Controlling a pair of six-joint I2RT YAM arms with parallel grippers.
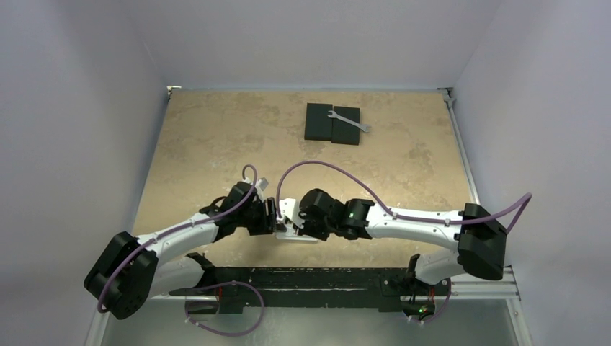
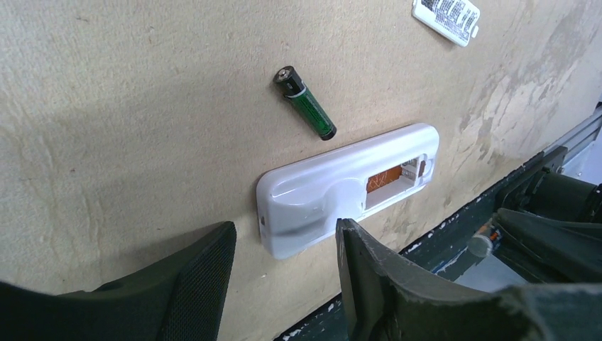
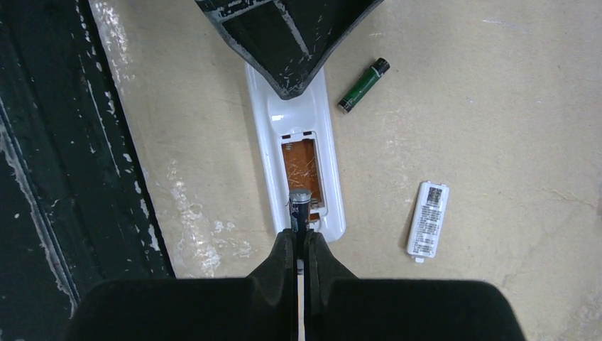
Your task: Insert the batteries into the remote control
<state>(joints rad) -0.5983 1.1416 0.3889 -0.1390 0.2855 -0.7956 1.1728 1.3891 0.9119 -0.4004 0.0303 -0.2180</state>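
The white remote control (image 2: 334, 192) lies back-up near the table's front edge, its battery recess (image 3: 304, 167) open and showing orange inside. My right gripper (image 3: 299, 234) is shut on one dark battery (image 3: 299, 206), held end-on over the recess's near end. The second battery (image 2: 305, 103), green and black, lies loose on the table beside the remote; it also shows in the right wrist view (image 3: 363, 85). My left gripper (image 2: 284, 263) is open, its fingers either side of the remote's closed end, with gaps showing. In the top view both grippers meet over the remote (image 1: 294, 233).
The white battery cover (image 3: 427, 220) lies label-up to the right of the remote. A black rail (image 3: 57, 142) runs along the table's front edge, close to the remote. Two black flat blocks (image 1: 331, 124) with a silver wrench (image 1: 350, 121) sit at the far middle.
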